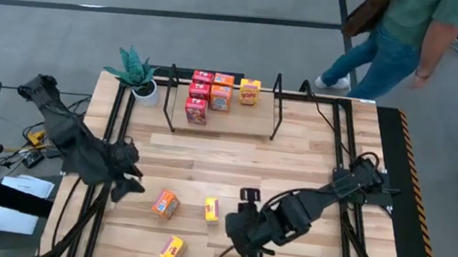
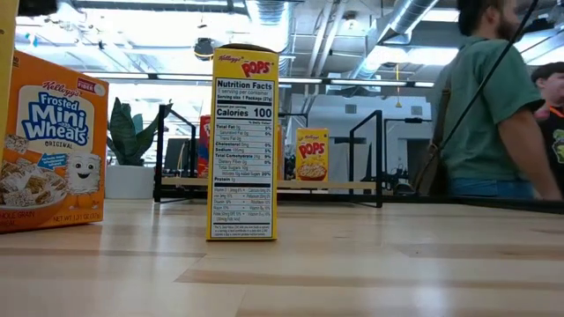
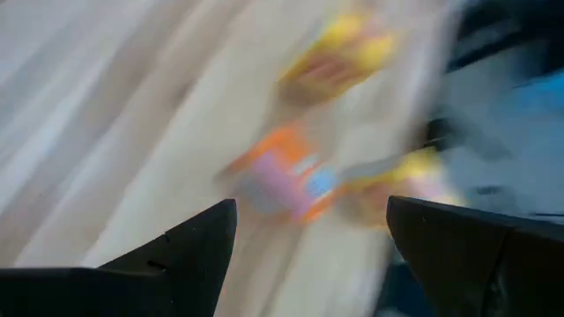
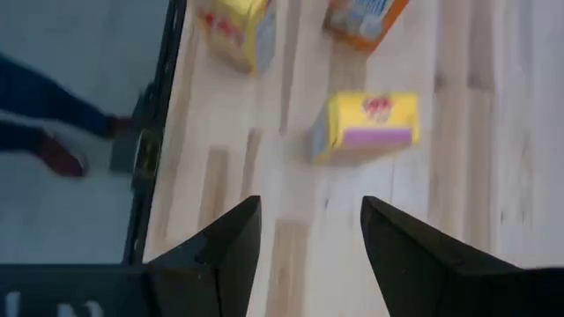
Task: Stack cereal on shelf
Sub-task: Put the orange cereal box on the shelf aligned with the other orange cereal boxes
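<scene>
The shelf (image 1: 220,128), a black rod rack on a wooden base, stands at the table's far middle. It holds red (image 1: 196,110), orange (image 1: 220,97) and yellow (image 1: 250,91) cereal boxes. Three more boxes stand on the near table: an orange one (image 1: 166,203), a yellow one (image 1: 212,210) and a second yellow one (image 1: 172,248). My left gripper (image 1: 132,182) hovers open, left of the orange box (image 3: 286,176). My right gripper (image 1: 235,224) hangs open above the table, right of the yellow box (image 4: 366,128). Neither has anything between its fingers.
A white potted plant (image 1: 138,75) stands at the shelf's left end. A person (image 1: 412,37) walks past the table's far right corner. Cables and gear (image 1: 28,145) lie off the left edge. Bare wood (image 1: 234,159) lies between the shelf and the loose boxes.
</scene>
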Action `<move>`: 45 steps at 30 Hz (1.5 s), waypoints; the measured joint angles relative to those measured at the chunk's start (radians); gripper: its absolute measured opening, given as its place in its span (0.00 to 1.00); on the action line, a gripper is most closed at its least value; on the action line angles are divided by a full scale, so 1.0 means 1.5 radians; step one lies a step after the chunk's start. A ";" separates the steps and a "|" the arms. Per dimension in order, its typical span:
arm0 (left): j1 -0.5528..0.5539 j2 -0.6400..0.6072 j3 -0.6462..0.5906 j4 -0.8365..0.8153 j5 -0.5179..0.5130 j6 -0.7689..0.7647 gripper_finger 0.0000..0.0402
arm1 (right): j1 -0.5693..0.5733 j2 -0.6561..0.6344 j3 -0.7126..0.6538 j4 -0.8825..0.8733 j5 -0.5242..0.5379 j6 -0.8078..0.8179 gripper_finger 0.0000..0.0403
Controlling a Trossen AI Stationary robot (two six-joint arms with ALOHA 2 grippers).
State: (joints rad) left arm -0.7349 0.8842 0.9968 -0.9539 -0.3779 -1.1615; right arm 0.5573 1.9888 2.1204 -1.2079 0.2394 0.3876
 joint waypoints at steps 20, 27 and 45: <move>-0.248 0.556 0.029 0.020 -0.115 -0.598 0.71 | -0.053 0.000 0.000 0.055 -0.001 -0.055 0.50; -0.206 0.589 0.027 -0.002 -0.161 -0.601 0.71 | -0.065 0.000 0.000 0.068 -0.004 -0.057 0.48; -0.025 0.589 0.027 0.028 -0.299 -0.319 0.71 | -0.086 0.000 0.000 0.110 -0.004 -0.086 0.44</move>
State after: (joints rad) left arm -0.7728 1.7677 1.0378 -0.9119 -0.8264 -1.6407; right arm 0.4287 1.9888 2.1204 -1.0424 0.2339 0.2585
